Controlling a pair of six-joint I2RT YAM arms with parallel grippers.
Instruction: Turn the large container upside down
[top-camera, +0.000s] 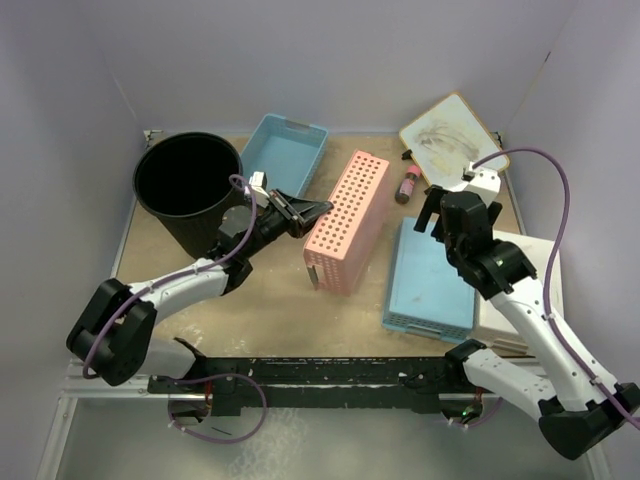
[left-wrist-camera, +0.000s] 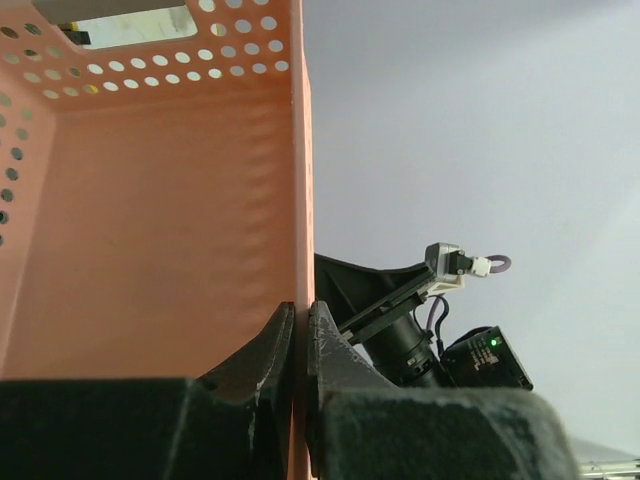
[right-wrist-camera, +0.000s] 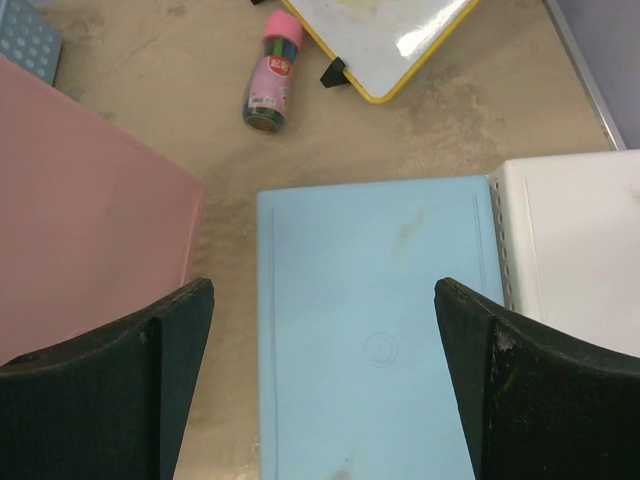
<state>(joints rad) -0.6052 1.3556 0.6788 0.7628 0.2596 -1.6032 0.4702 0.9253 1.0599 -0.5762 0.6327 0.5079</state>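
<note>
A tall black bucket stands upright at the far left with its mouth facing up, and neither gripper touches it. Just to its right, my left gripper (top-camera: 312, 212) is shut on the edge wall of the large container, a pink perforated basket (top-camera: 348, 222), which stands tipped on its side. In the left wrist view the two fingers (left-wrist-camera: 300, 320) pinch that thin pink wall (left-wrist-camera: 150, 220). My right gripper (right-wrist-camera: 325, 300) hangs open and holds nothing, above an overturned light-blue basket (right-wrist-camera: 370, 330). The bucket does not show in either wrist view.
Another light-blue basket (top-camera: 285, 150) sits upright at the back, next to the bucket. A white basket (top-camera: 520, 300) lies at the right edge, beside the overturned blue one (top-camera: 432, 275). A small pink-capped bottle (top-camera: 408, 183) and a yellow-framed whiteboard (top-camera: 447, 135) lie at the back right.
</note>
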